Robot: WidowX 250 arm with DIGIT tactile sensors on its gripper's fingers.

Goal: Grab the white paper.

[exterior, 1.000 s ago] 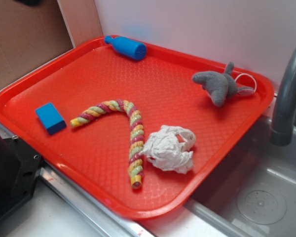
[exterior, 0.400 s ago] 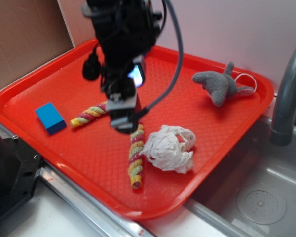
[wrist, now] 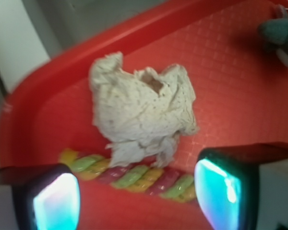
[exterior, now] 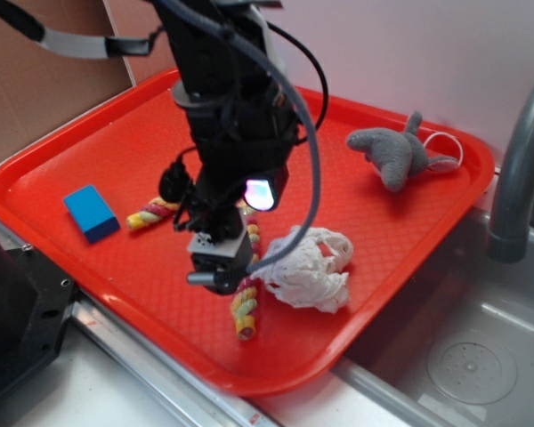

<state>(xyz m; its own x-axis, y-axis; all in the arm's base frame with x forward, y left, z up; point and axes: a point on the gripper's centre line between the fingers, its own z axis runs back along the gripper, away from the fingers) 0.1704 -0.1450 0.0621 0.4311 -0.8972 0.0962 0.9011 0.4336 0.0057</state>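
- Since the earlier exterior picture the black robot arm has swung down and toward the near edge of the red plastic tray (exterior: pixel 89 160), so its gripper (exterior: pixel 221 274) now hangs low over the twisted multicoloured rope toy (exterior: pixel 243 313), just beside the paper.
- Nothing else on the tray has shifted: the crumpled white wad of thin paper (exterior: pixel 309 269) lies where it was, near the tray's near-right edge, touching the rope.
- The grey plush toy with a white loop (exterior: pixel 399 156) sits by the far-right corner, the blue block (exterior: pixel 91 212) by the left edge.
- Progress: approach only; the paper is untouched and the grasp and lift remain.
- Pose: the arm reaches in from the far side, wrist pointing steeply down.
- In the wrist view the gripper (wrist: pixel 137 199) is spread wide with nothing between its fingers (wrist: pixel 55 201); the paper (wrist: pixel 141 103) lies ahead of them, beyond the rope (wrist: pixel 134 177).
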